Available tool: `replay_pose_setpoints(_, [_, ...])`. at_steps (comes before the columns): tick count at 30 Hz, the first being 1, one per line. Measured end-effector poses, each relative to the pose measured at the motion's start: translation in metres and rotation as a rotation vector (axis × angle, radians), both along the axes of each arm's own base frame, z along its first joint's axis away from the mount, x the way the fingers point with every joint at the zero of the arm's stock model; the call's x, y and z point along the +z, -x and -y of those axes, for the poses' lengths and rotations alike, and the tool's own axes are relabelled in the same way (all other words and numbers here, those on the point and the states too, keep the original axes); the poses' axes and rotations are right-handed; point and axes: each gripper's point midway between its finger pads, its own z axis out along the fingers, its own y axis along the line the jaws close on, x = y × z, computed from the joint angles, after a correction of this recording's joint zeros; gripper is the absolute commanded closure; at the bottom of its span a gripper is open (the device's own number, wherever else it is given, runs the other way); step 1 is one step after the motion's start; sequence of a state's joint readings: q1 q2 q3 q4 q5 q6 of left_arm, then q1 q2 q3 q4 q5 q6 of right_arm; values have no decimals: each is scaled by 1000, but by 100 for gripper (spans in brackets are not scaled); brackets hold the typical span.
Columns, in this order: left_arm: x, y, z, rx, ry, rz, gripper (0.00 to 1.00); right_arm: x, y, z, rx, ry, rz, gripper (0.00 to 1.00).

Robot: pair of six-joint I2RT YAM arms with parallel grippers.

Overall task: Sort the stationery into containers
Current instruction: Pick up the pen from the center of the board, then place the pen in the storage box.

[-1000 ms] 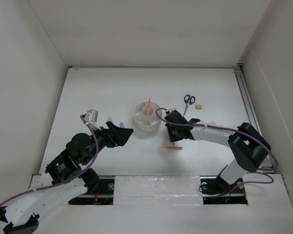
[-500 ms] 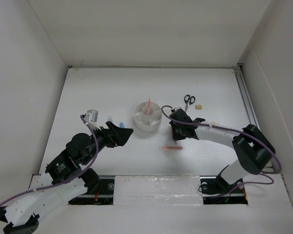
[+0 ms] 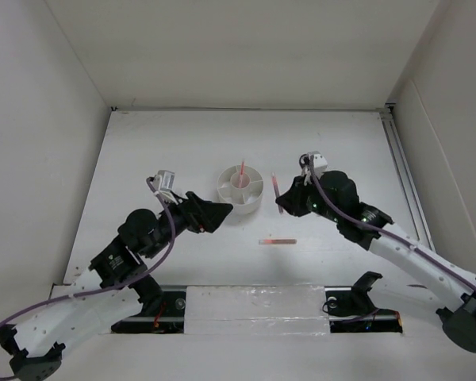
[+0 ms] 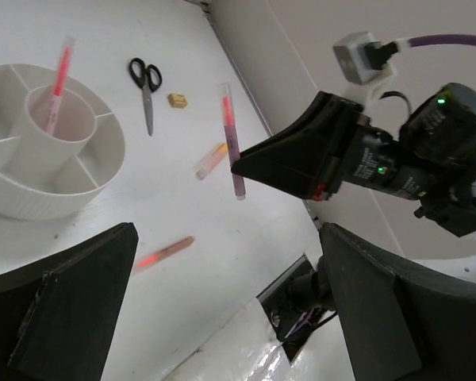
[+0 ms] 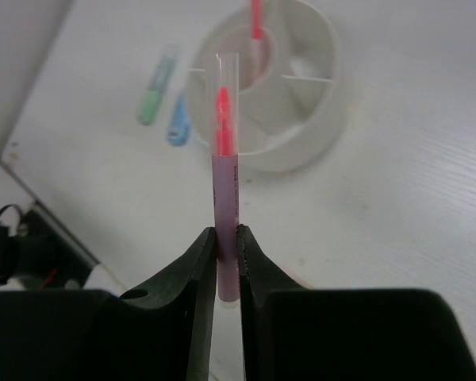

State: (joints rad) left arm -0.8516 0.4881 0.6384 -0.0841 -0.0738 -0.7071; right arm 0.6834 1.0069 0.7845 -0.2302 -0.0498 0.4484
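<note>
White table (image 3: pixel 182 143), one organizer (image 3: pixel 239 208), three pink pens (image 3: pixel 278 240), one pinched in right fingers (image 5: pixel 206 255), left fingers (image 4: pixel 79 294) wide apart, empty

Light: bright, even, diffuse | Shadows: faint, soft | Glare: glossy strip (image 3: pixel 254 305), bottom centre of top view | Focus: right-wrist background soft

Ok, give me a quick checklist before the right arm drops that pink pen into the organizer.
1. Grip: ok, right end effector shut on the lower end of the pink pen.
2. Pen over organizer: not ok, it hangs off its right side.
3. Room in centre cup: ok, only one standing pen inside.
4. Left end effector out of the way: cannot tell, open, close to the organizer's left wall.
5. Loose pen: ok, lies well apart.
</note>
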Motion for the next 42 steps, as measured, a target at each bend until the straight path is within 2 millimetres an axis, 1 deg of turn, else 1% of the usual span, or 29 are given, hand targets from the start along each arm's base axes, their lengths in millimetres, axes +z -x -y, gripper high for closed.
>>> replay_pose_setpoints(2, [-1, -2, 14, -44, 1, 2, 3, 25, 17, -15, 92, -80, 51, 100])
replay_pose_setpoints(4, [0, -4, 26, -81, 10, 6, 3, 43, 33, -28, 177, -138, 88, 100])
replay_pose_setpoints(7, [0, -6, 38, -119, 17, 9, 4, 55, 54, -42, 276, -179, 104, 100])
replay_pose_setpoints(10, [7, -4, 47, -158, 42, 32, 6, 65, 72, -51, 358, -220, 123, 100])
replay_pose_setpoints(11, [11, -3, 49, -172, 54, 43, 8, 68, 76, -52, 378, -235, 130, 100])
replay_pose_setpoints(14, [23, 0, 56, -212, 90, 78, 14, 80, 85, -55, 419, -274, 154, 100])
replay_pose_setpoints(16, [26, 2, 59, -235, 104, 93, 17, 87, 88, -57, 440, -296, 169, 100])
replay_pose_setpoints(18, [23, 4, 62, -252, 109, 94, 17, 91, 92, -58, 464, -312, 174, 100])
replay_pose_setpoints(20, [18, 5, 64, -266, 110, 85, 20, 95, 95, -60, 481, -324, 181, 100])
replay_pose_setpoints(22, [13, 8, 66, -282, 109, 77, 21, 98, 98, -62, 496, -334, 187, 100])
replay_pose_setpoints(23, [12, 9, 67, -290, 112, 77, 26, 100, 99, -63, 504, -341, 192, 100])
replay_pose_setpoints(26, [13, 11, 69, -305, 123, 80, 34, 104, 103, -68, 536, -361, 201, 100])
replay_pose_setpoints(28, [14, 11, 69, -308, 125, 82, 35, 106, 108, -72, 562, -374, 204, 100])
replay_pose_setpoints(30, [14, 11, 69, -309, 127, 83, 39, 107, 112, -77, 589, -383, 202, 100])
replay_pose_setpoints(34, [15, 12, 70, -317, 130, 87, 57, 101, 118, -85, 621, -382, 178, 100])
replay_pose_setpoints(35, [16, 12, 70, -320, 131, 87, 64, 100, 119, -86, 623, -380, 173, 100])
replay_pose_setpoints(36, [16, 13, 71, -325, 131, 90, 79, 99, 119, -87, 622, -379, 170, 100])
replay_pose_setpoints(38, [19, 15, 72, -337, 138, 95, 94, 97, 116, -87, 611, -374, 167, 100])
replay_pose_setpoints(39, [20, 16, 72, -344, 141, 95, 100, 95, 115, -87, 606, -371, 167, 100])
replay_pose_setpoints(42, [20, 18, 75, -358, 140, 93, 100, 93, 114, -87, 602, -368, 166, 100])
